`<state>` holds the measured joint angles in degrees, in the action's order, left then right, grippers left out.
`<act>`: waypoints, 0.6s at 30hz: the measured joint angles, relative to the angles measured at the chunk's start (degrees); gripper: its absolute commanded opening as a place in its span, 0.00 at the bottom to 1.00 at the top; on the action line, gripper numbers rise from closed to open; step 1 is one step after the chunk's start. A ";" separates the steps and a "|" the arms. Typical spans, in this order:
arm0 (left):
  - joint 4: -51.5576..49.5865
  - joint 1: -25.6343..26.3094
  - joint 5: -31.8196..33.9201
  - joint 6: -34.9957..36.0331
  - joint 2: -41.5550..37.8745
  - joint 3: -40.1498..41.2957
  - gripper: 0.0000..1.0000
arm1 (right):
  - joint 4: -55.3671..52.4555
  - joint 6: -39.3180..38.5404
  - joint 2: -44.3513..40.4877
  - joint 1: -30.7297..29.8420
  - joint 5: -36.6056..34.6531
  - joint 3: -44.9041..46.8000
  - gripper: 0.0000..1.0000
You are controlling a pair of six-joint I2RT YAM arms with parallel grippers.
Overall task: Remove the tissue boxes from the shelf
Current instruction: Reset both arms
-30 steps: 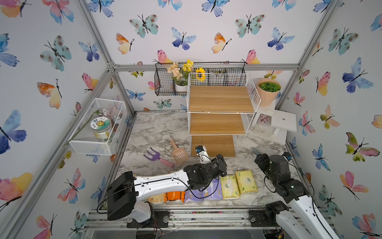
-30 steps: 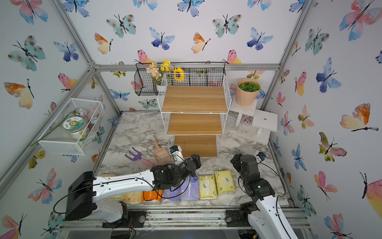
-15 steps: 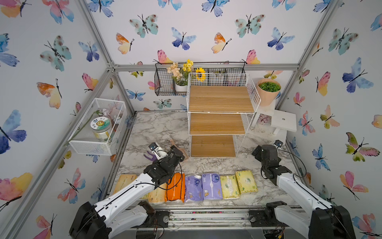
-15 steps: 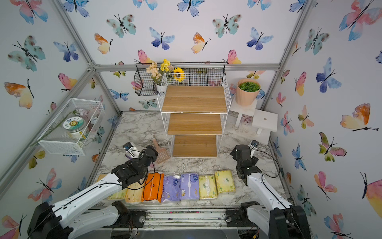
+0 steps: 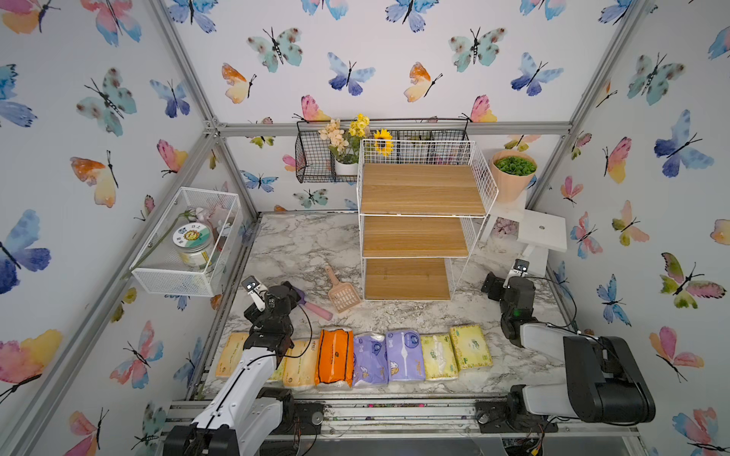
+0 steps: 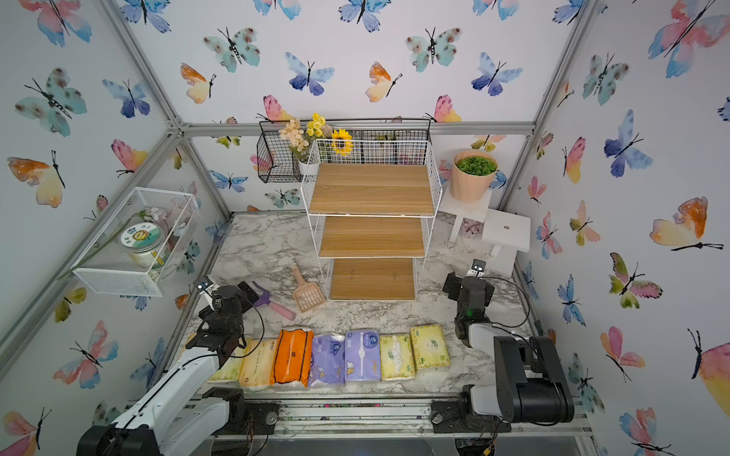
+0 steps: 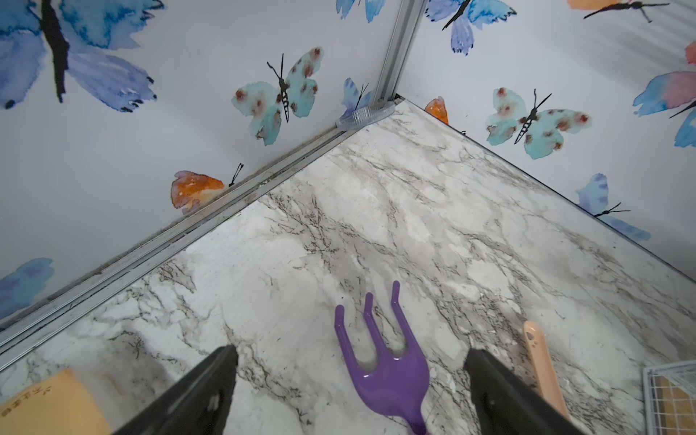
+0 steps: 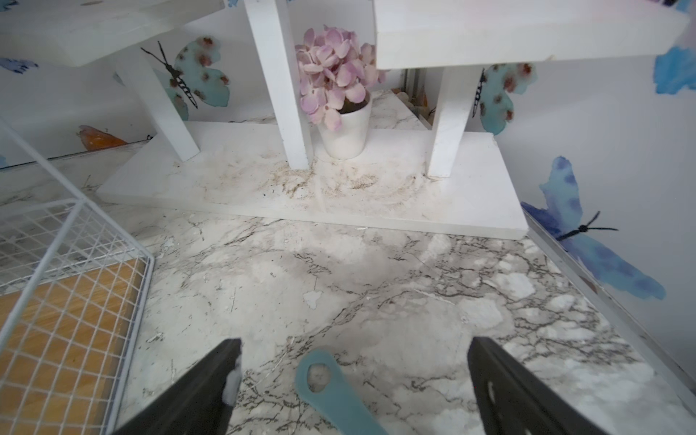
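Plastic-wrapped and soft, the tissue boxes (image 5: 403, 355) lie in one row on the marble table (image 5: 308, 244), near its front edge, in both top views. The shelf (image 5: 418, 189) stands behind them with all three wooden boards bare, so the removing looks finished. Such packs are probably light and squashy, with a slippery film. A hold across the short width, at the middle, would suit them better than a hold on a loose end of the wrap. The left gripper (image 5: 294, 292) hangs over a purple rake (image 5: 312, 306), and the right gripper (image 5: 491, 284) is beside the lower right side of the shelf. Neither one touches a pack.

From the left wrist, the jaws stand wide apart and hold nothing. Only the tines of the rake lie on the marble below them, beside the handle of a peach scoop (image 7: 538, 361). One corner of a peach pack (image 7: 45, 403) shows at the edge.

From the right wrist, the jaws are spread wide too, and empty. A teal handle (image 8: 331, 388) lies on the marble under the gap, and the wire side of the shelf is just beside.
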<state>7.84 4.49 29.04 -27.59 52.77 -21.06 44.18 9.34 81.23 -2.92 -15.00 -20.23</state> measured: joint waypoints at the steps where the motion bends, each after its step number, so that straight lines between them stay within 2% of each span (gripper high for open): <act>1: 2.03 -1.46 -1.16 1.38 0.00 1.38 0.99 | 3.23 -0.79 1.81 0.00 0.92 0.92 0.99; 7: 14.25 -3.69 -5.70 9.05 2.62 6.73 0.99 | 18.60 -4.35 9.44 0.00 5.95 7.37 0.99; 12: 27.12 -3.69 -8.68 14.21 6.73 10.43 0.99 | 22.64 -5.11 9.14 0.00 7.48 7.61 0.98; 18: 44.00 -4.04 -14.51 19.37 19.30 12.41 0.99 | 24.06 -5.53 9.14 0.00 7.87 7.58 0.98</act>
<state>51.83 0.45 14.52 -8.23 72.07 -8.64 68.25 3.81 90.37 -2.92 -7.14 -12.64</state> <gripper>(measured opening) 0.987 0.985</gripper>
